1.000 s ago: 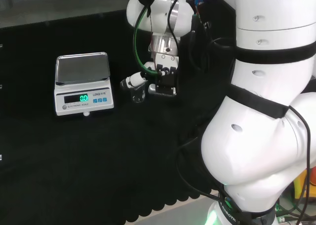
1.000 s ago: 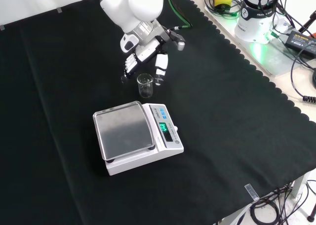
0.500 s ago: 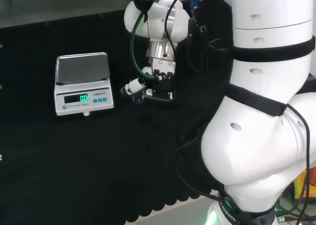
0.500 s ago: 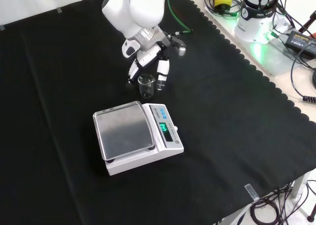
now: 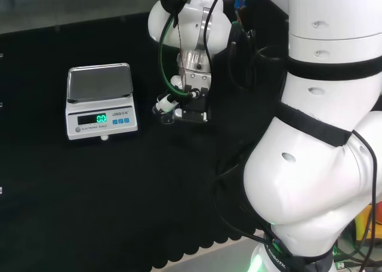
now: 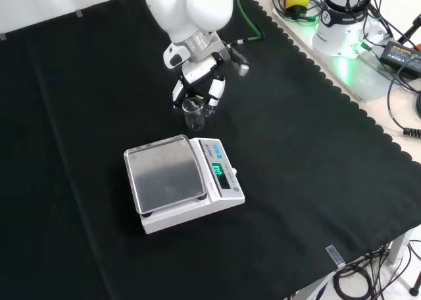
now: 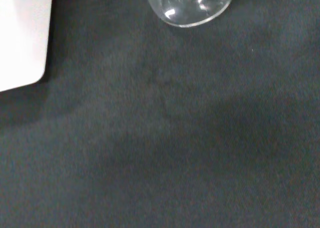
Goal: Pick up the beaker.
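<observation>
Beaker [image 6: 193, 113] stands upright just beyond the scale [image 6: 181, 181]; robot hand [image 6: 197, 83] straddles it, fingers partly curled.

Room around the beaker

1 scale [image 6: 184, 181] crowds the beaker [image 6: 193, 113] (front view); bench [image 6: 316, 168] edges lie open.

This looks like a laboratory: a desk [image 6: 79, 83] under black cloth carries an electronic scale [image 6: 181, 181] and a clear glass beaker [image 6: 193, 114], with cables [image 6: 395, 63] and power units [image 6: 402, 49] beside it.
</observation>
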`<state>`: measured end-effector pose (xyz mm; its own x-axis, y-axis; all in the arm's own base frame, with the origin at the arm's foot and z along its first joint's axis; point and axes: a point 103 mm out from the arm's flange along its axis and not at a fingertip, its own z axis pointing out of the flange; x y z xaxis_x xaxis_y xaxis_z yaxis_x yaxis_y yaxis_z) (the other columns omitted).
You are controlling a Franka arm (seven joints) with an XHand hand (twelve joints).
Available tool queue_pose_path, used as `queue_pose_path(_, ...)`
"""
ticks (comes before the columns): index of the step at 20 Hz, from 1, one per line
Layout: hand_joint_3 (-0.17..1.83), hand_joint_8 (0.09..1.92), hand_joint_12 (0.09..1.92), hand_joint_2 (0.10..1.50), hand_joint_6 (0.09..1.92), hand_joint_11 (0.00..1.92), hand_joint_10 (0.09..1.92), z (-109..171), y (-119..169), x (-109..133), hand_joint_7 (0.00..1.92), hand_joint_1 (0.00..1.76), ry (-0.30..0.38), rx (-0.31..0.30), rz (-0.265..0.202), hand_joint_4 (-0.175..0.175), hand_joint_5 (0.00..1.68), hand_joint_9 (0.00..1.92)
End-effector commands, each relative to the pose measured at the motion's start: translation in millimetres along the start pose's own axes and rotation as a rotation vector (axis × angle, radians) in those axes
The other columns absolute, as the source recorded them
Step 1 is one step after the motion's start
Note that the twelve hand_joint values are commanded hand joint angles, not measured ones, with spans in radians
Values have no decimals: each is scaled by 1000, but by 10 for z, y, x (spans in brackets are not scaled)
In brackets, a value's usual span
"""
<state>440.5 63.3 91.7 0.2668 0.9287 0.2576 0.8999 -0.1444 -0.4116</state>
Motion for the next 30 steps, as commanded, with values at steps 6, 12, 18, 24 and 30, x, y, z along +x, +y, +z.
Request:
queue_pose_path(6,414,734,550,891,718,1611,117,-49,4,137,924,946,-54,-57,-9,-175,740,1599)
queue_pose_path(12,509,716,505,851,702,1692,87,-212,-85,204,1011,998,-75,-99,-32,-175,830,1671)
queue_pose_path(18,518,717,499,846,704,1713,87,-522,-230,274,1033,1013,-97,-126,-57,-175,846,1689)
queue_pose_path(24,521,716,496,845,705,1719,87,-909,-422,359,1039,1015,-103,-147,-85,-175,850,1697)
queue_pose_path(30,525,716,493,842,706,1722,87,-1184,-595,469,1042,1013,-129,-141,-110,-175,852,1706)
